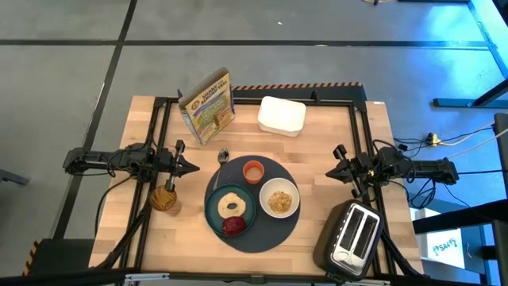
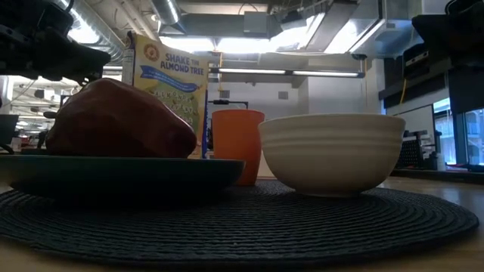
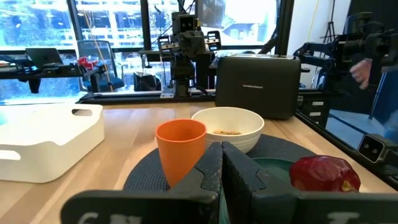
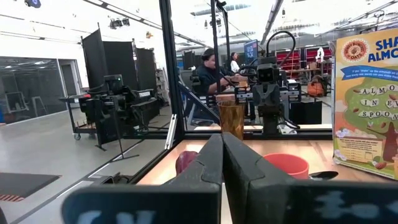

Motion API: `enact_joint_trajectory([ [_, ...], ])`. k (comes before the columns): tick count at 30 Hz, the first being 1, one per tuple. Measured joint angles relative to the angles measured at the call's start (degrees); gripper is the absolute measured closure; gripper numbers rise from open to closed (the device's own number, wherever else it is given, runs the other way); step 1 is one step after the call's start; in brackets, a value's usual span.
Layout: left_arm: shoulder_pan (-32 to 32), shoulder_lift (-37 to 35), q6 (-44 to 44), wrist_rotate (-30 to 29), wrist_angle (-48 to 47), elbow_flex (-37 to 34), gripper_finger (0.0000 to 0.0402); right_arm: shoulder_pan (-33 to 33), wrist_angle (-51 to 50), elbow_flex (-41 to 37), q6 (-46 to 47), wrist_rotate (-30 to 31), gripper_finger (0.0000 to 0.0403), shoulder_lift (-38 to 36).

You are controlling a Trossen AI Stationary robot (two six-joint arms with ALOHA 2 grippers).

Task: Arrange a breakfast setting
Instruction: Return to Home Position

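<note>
Breakfast setting, laid at mid-table on the wooden table (image 1: 333,135), on the side away from the cereal box (image 1: 208,105), between the two arms.

- Left gripper (image 1: 190,168): held level near the setting's left side, fingers pressed together on nothing.
- Right gripper (image 1: 333,169): likewise on the right side, somewhat farther off, jaws closed and empty.
- Large round dark-grey mat (image 1: 274,232): flat on the wood, bearing nearly all the rest.
- Teal plate (image 1: 209,205): on the mat's left half. From table height only its rim showed.
- White bowl (image 1: 297,199): on the mat's right half, just beside the plate.
- Small orange cup (image 1: 253,171): upright at the mat's box-side edge, between plate and bowl. Contents could not be made out.
- Metal spoon (image 1: 222,157): head on bare wood beside the mat. The thin handle was hard to trace against the dark weave.
- Ring-shaped bread (image 1: 225,200): at the plate's centre, hidden at table height behind the fruit.
- Dark red fruit (image 1: 233,226): on the plate, just beside the bread, away from the box.
- Cereal (image 1: 279,200): inside the bowl, hidden by the wall at table height.
</note>
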Motion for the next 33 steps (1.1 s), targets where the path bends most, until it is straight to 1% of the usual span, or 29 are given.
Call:
enact_joint_trajectory([
  [13, 0.0, 0.0, 0.0, 0.0, 0.0, 0.0, 0.0401, 0.0, 0.0, 0.0, 0.0, -0.1, 0.0403, 0.0],
  [14, 0.0, 0.0, 0.0, 0.0, 0.0, 0.0, 0.0401, -0.1, 0.0, 0.0, 0.4, -2.0, 0.0403, 0.0],
  [16, 0.0, 0.0, 0.0, 0.0, 0.0, 0.0, 0.0401, -0.8, -0.7, 0.3, 3.6, -17.3, 0.0403, -0.1],
  [17, 0.0, 0.0, -0.1, 0.0, 0.0, 0.0, 0.0401, -1.5, 0.0, 0.8, 3.7, -23.8, 0.0403, 0.0],
  [18, 0.0, 0.0, -0.1, 0.0, 0.0, 0.0, 0.0401, -2.2, 1.2, 1.4, 3.6, -27.3, 0.0403, 0.0],
  [21, 0.0, 0.0, 0.0, 0.2, 0.3, 0.0, 0.0401, -3.2, 1.6, 1.9, 3.6, -31.0, 0.0402, 0.3],
  [23, 0.0, 0.0, 0.0, 0.3, 0.4, 0.0, 0.0401, -2.9, 0.9, 1.6, 3.7, -31.8, 0.0401, 0.2],
  [33, 0.0, 0.0, 0.1, 0.2, 0.7, -0.1, 0.0401, -3.0, -3.0, 1.8, 3.6, -29.3, 0.0402, 0.2],
])
